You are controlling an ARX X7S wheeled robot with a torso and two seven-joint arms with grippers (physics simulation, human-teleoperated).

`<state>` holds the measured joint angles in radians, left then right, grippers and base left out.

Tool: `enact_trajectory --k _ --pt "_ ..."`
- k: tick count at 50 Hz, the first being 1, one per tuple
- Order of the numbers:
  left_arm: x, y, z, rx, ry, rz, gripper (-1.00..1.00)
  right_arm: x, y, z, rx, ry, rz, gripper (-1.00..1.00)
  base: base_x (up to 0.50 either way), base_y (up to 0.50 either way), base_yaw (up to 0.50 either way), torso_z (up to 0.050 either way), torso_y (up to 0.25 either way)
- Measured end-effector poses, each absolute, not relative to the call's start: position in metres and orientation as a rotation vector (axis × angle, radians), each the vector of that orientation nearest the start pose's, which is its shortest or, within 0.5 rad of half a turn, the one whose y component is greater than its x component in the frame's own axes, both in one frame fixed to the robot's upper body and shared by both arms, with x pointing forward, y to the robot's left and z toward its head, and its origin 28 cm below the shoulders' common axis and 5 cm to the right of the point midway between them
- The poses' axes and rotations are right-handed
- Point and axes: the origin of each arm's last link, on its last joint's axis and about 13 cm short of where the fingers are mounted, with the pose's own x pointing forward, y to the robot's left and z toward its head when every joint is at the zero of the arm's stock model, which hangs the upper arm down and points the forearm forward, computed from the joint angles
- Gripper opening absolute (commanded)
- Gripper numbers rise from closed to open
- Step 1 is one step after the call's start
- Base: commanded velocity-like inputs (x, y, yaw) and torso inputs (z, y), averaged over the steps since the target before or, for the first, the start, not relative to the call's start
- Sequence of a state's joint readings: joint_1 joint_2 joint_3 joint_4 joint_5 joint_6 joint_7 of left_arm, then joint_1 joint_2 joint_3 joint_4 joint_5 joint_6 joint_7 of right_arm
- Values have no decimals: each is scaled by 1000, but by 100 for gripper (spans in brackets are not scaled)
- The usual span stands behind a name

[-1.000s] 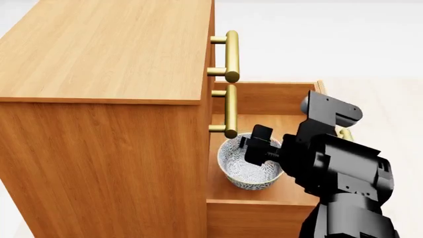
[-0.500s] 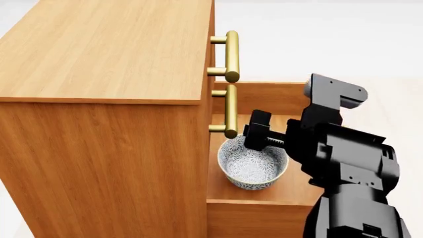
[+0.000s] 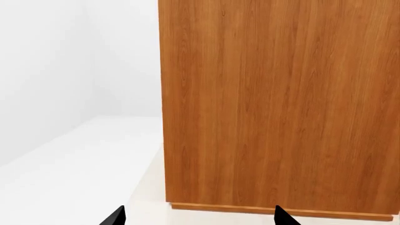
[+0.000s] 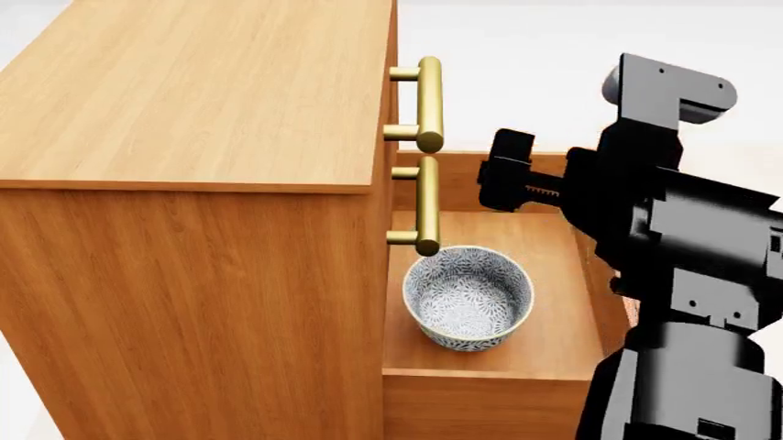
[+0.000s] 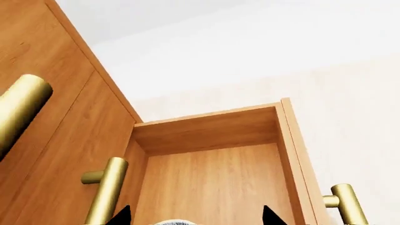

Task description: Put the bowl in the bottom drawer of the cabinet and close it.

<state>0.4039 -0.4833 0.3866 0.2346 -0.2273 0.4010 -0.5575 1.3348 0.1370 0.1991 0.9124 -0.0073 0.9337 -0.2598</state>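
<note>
1. Left wrist view: your left gripper faces a plain side panel of the cabinet; only two black fingertips show, set well apart with nothing between them, so it is open and empty. No drawer, handle or bowl shows here, so this arm is badly placed for the push

2. Head view: the bowl sits upright on the floor of the bottom drawer, close to the cabinet face and just under the middle handle. The drawer stands pulled out. Your right gripper hangs above the drawer's back part, well clear of the bowl and holding nothing; from this angle you cannot tell how wide it is open. A second ago that gripper was down at the bowl's rim; half a second ago it was just above the rim; now it is higher and further back. The bowl stands in the same spot in the drawer as a second ago

3. Right wrist view: both right fingertips show at the frame's lower edge, wide apart and empty, with a sliver of the bowl's rim between them, so the bowl lies below the gripper. The drawer's brass handle sits on its outer front panel, its long axis running along that panel. I judge closing turns on getting the right gripper out past that front, then pushing toward the cabinet
</note>
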Motion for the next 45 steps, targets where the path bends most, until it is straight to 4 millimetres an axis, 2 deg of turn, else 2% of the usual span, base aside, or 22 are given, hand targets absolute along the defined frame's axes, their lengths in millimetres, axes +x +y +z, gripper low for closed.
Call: enact_trajectory --k 17,45 --pt "100 224 16 -9 -83 70 100 387 -178 240 211 374 48 100 0 0 0 0 0" --pt "100 224 16 -11 -83 68 100 345 -214 241 151 250 -135 100 0 0 0 0 0"
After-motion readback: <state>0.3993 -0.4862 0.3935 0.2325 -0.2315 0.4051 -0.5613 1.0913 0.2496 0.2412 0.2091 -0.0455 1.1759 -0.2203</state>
